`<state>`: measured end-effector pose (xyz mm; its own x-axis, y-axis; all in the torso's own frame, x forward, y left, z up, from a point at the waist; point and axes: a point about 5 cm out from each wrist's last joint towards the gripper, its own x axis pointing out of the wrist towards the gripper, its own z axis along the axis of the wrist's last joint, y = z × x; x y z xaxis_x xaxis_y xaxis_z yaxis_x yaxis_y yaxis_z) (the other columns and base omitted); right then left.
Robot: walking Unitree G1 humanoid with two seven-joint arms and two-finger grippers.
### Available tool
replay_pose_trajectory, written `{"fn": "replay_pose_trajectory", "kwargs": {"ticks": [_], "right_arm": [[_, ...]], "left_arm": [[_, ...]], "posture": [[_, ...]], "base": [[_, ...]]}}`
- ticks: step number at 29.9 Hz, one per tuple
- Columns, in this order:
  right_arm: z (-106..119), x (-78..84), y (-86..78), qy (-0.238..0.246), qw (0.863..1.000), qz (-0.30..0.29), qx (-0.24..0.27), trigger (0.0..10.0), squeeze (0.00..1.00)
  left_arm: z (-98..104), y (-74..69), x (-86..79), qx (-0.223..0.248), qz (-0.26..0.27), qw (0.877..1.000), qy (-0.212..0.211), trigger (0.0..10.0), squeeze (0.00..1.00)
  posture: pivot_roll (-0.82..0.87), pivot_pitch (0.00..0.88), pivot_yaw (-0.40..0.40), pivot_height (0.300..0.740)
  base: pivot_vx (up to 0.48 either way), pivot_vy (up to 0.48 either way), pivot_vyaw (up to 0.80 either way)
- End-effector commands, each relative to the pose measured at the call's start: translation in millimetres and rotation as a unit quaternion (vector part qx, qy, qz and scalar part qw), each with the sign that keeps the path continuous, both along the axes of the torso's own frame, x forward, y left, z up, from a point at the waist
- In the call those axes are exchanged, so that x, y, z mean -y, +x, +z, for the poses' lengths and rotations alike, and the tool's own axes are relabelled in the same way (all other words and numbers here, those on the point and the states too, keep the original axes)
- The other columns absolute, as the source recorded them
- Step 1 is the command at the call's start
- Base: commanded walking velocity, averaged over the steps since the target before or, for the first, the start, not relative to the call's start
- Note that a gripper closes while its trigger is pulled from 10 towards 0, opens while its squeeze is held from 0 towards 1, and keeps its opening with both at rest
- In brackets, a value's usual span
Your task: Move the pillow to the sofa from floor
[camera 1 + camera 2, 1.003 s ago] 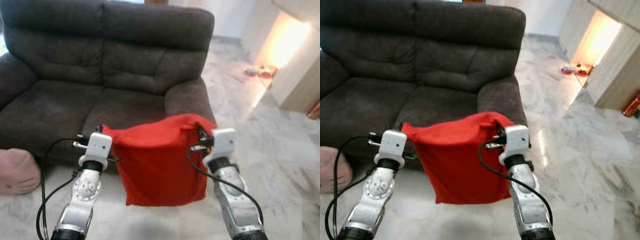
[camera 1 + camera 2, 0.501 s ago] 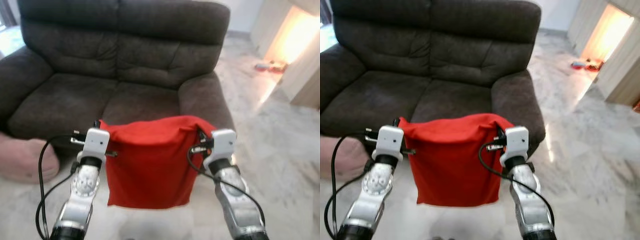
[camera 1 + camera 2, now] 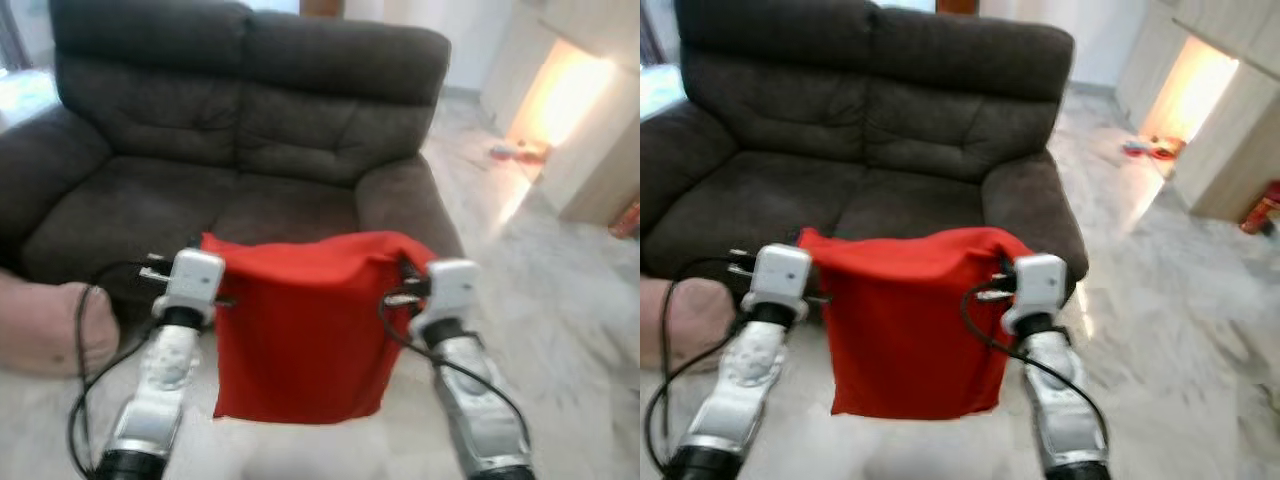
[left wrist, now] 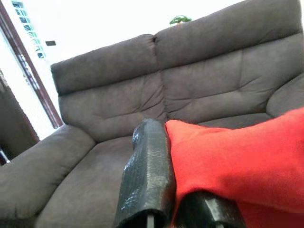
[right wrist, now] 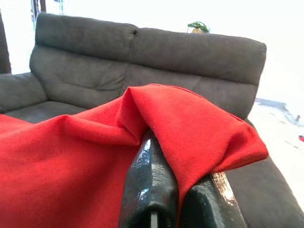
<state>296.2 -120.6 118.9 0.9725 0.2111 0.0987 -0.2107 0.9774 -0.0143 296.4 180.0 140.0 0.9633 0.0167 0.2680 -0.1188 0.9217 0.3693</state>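
Both arms raised forward, left gripper (image 3: 212, 262) and right gripper (image 3: 402, 268) clamped.

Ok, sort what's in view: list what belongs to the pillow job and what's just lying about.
Job:
- red pillow, hanging off the floor
- left gripper, shut on its left top corner
- right gripper, shut on its right top corner
- sofa, straight ahead

Lying about:
- pink cushion on the floor by the sofa's left arm
- small items on the floor, far right

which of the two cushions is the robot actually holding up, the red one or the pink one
The red fabric pillow, pinched at its top corners by the left end effector and right end effector. The pink cushion lies on the floor beside the dark grey sofa.
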Motion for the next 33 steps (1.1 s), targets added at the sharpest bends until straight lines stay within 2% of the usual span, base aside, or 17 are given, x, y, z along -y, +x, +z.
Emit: {"fn": "replay_pose_trajectory", "kwargs": {"ticks": [1,16,24,26,28,29,30,33], "right_arm": [[17.1,10.1,4.0,-0.001,0.999,-0.013,0.040,10.0,0.00],[19.3,8.5,4.7,-0.001,0.999,-0.009,0.043,10.0,0.00],[25.2,6.7,5.9,0.000,0.999,-0.006,0.052,10.0,0.00],[34.4,6.5,6.8,0.007,0.998,-0.007,0.068,10.0,0.00],[60.8,4.5,7.7,0.019,0.993,-0.002,0.115,10.0,0.00],[60.8,4.5,7.7,0.019,0.993,-0.002,0.115,10.0,0.00],[76.0,2.6,8.3,0.022,0.990,0.003,0.142,10.0,0.00],[93.4,2.1,10.4,0.027,0.985,0.002,0.169,10.0,0.00]], "left_arm": [[23.5,3.9,14.0,0.052,-0.023,0.998,-0.002,10.0,0.00],[27.0,5.2,13.4,0.056,-0.024,0.998,0.000,10.0,0.00],[38.0,7.9,9.2,0.071,-0.017,0.997,0.004,10.0,0.00],[46.6,9.2,7.1,0.084,-0.013,0.996,0.007,10.0,0.00],[67.1,11.0,4.4,0.114,-0.008,0.993,0.007,10.0,0.00],[67.1,11.0,4.4,0.114,-0.008,0.993,0.007,10.0,0.00],[79.7,11.7,3.8,0.132,-0.009,0.991,0.010,10.0,0.00],[94.5,13.1,3.3,0.153,-0.008,0.988,0.011,10.0,0.00]], "posture": [[0.11,0.000,-0.073,0.726],[0.11,0.000,-0.065,0.726],[0.11,0.000,-0.068,0.726],[0.11,0.000,-0.068,0.726],[0.11,0.000,-0.070,0.726],[0.11,0.000,-0.070,0.726],[0.11,0.000,-0.071,0.726],[0.11,0.000,-0.073,0.726]], "base": [[0.442,0.000,0.00],[0.442,0.000,0.00],[0.442,0.000,0.00],[0.442,0.000,0.00],[0.442,0.000,0.00],[0.442,0.000,0.00],[0.446,0.000,0.00],[0.444,0.000,0.00]]}}
